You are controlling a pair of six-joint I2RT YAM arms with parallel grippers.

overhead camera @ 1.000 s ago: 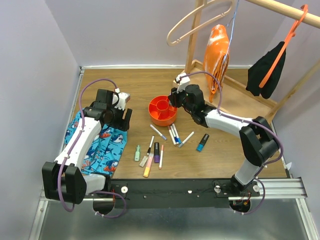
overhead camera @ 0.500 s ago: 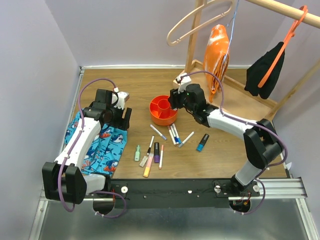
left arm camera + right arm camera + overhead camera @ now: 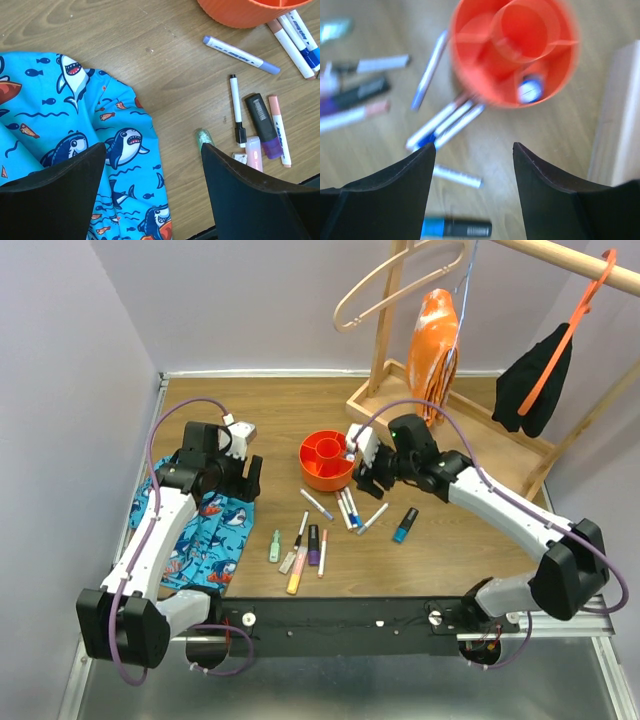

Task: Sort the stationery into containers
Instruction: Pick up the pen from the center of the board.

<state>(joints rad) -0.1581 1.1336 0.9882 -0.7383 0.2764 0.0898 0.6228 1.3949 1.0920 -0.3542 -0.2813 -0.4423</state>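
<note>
Round orange plastic bowl (image 3: 322, 481) holds one blue-ended marker (image 3: 530, 91); left tool (image 3: 152, 147) and right tool (image 3: 474, 145) both gape empty.

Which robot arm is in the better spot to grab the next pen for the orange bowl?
Probably right: the right gripper, open, hangs beside the round red-orange plastic bowl, just above the white-and-blue pens. The left gripper sits farther off, over the blue shark-print cloth.

A blurred orange bowl (image 3: 462, 75) is seen at upper centre, with a blue-and-white marker (image 3: 530, 91) standing in its lower right compartment. White pens (image 3: 445, 125) are fanned out from its lower left rim, and a lilac pen (image 3: 429, 70) lies just left of it. A blue-and-black marker (image 3: 460, 228) is seen at the bottom edge. The gripper (image 3: 474, 155) is spread wide, with nothing held.
</note>
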